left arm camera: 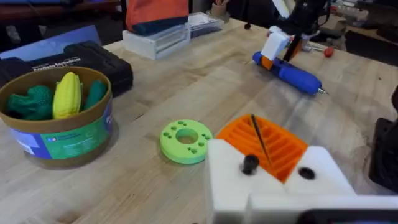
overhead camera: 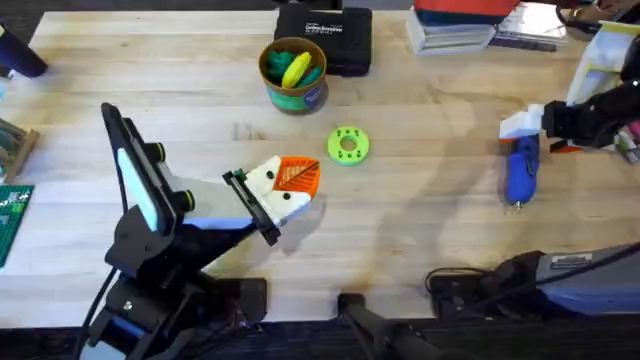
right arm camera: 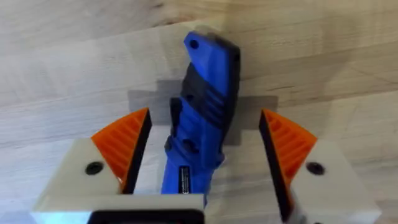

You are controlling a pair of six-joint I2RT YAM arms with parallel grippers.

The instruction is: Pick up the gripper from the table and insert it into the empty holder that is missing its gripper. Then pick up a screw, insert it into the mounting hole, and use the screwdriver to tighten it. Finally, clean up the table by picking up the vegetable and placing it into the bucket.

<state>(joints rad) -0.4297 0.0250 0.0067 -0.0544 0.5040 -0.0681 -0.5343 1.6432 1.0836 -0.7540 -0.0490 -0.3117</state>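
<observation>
Left claw was raised over the worktop, its white fingers shut with their orange tips together. In the left wrist view the orange fingertips showed their ribbed faces upward, with a thin dark seam where their black edges met.

Just beyond the left claw's tip sat a lime-green ring disc, flat on the wood. Farther beyond it stood the bucket, upright, with a yellow corn-like toy and green toy pieces inside. A black case lay behind the bucket.

Right claw sat well apart, near the far right of the worktop. Its fingers were spread wide, orange ribbed pads on either side of the screwdriver, not touching it. The screwdriver lay flat, long axis running from the right claw toward the arm bases, metal bit pointing at the near edge.
</observation>
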